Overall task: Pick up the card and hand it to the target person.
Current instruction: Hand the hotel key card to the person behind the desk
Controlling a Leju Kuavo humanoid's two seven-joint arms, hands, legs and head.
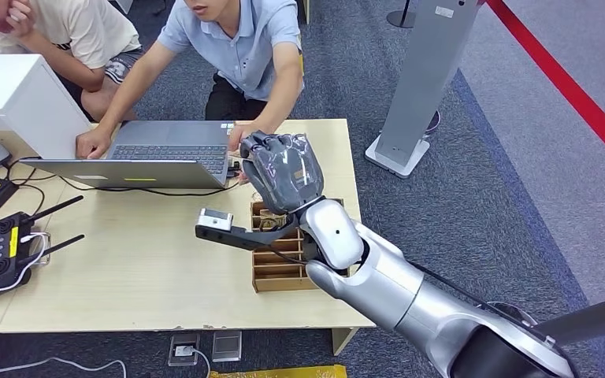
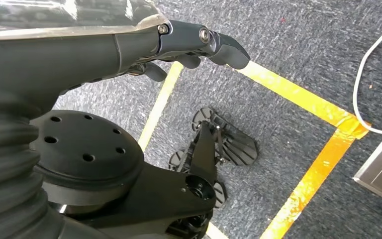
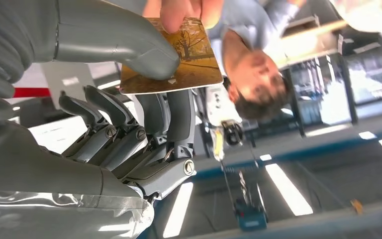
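In the right wrist view the card, printed with an autumn tree scene, is pinched between the thumb and a finger of my right hand. A person's fingers grip the card's far edge. Seen from the head, my right hand is raised over the table's far side, back toward me, hiding the card. It is close to the hand of the person in the light blue shirt. My left hand hangs over the floor, fingers extended and holding nothing.
A wooden slotted card box sits on the table under my right forearm. An open laptop is at the far side, a remote controller at the left. A second person sits far left. A grey stand rises right.
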